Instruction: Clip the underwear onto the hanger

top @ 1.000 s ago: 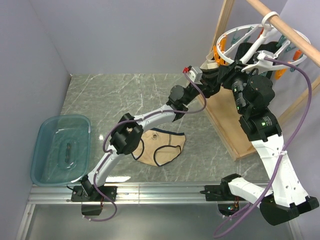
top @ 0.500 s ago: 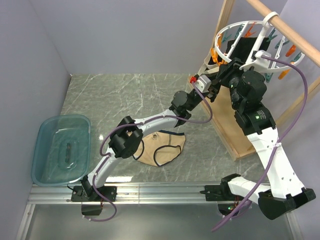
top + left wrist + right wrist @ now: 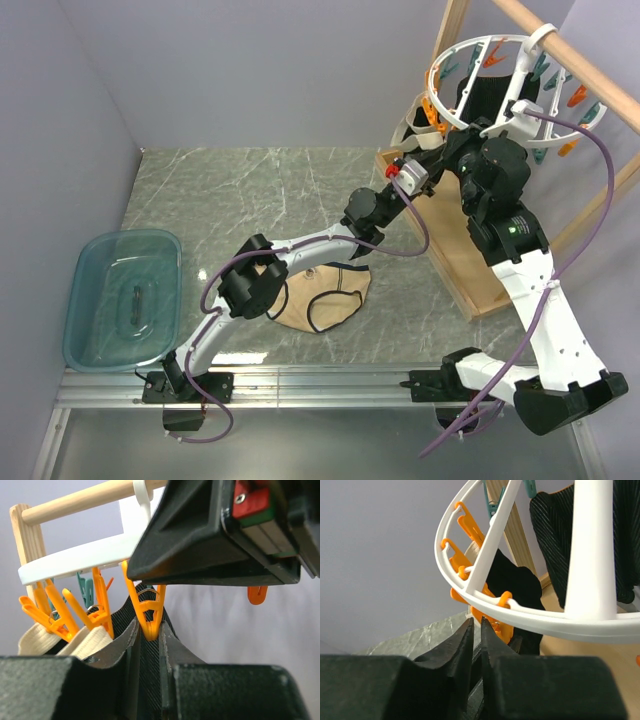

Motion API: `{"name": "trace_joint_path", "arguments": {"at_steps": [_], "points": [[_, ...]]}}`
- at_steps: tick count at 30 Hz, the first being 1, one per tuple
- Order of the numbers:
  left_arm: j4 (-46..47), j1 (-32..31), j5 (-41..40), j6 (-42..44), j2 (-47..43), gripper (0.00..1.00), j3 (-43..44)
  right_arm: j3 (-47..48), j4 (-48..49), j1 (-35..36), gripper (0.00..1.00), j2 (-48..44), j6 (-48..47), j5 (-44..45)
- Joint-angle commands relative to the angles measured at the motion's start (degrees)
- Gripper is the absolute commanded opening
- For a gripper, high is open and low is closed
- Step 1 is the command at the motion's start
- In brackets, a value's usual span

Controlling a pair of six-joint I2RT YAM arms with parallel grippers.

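The beige underwear (image 3: 325, 290) with dark trim lies flat on the marble table, under my left arm and held by neither gripper. The white ring hanger (image 3: 433, 90) hangs tilted from the wooden rod; it also shows in the left wrist view (image 3: 75, 557) and the right wrist view (image 3: 485, 600). My left gripper (image 3: 149, 630) is up at the hanger's near-left rim (image 3: 435, 150), shut on an orange clip (image 3: 149, 615). My right gripper (image 3: 476, 622) is shut and empty just under the ring, beside an orange clip (image 3: 500, 627).
A cream ribbed garment (image 3: 90, 642) hangs in orange clips at the left. Black garments (image 3: 560, 545) hang inside the ring. The wooden rod (image 3: 565, 50) and the frame's base (image 3: 465, 265) stand at the right. A teal bin (image 3: 125, 295) sits at the near left.
The hanger's left side has tipped upward. My left wrist has turned a little under the ring. My right arm has stayed about where it was by the ring.
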Motion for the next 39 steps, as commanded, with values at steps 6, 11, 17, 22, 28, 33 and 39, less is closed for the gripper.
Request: {"name": "trace_joint_path", "arguments": {"at_steps": [6,11,17,22,28,33,39], "points": [[4.8,-0.6,0.3,0.8,-4.4,0.02,-1.2,1.5,2.4,-2.9,0.00,-0.7,-0.3,-3.5],[5.6,-0.6,-0.6,-0.3,-4.4,0.14,-1.4,0.6,3.0,-5.0,0.00,-1.1,-0.4,-7.4],[5.4,-0.5,-0.6,-1.1,-4.2,0.24,-1.1,-0.7,3.8,-7.9,0.00,-2.1,0.0,-12.7],[5.2,-0.6,0.5,-1.4,-4.0,0.11,-0.8,0.1,1.7,-12.1,0.05,-1.7,4.9,-19.9],[5.4,-0.6,0.7,-1.1,-4.2,0.08,-0.8,0.3,0.4,-15.2,0.08,-1.7,6.3,-23.7],[6.3,-0.6,0.6,-1.0,-4.3,0.17,-1.3,-0.3,0.5,-17.2,0.00,-1.3,5.7,-27.3],[6.2,-0.4,0.3,-2.4,-4.7,0.48,-2.0,-0.4,2.1,-17.5,0.00,-1.3,3.8,-29.4]]}}
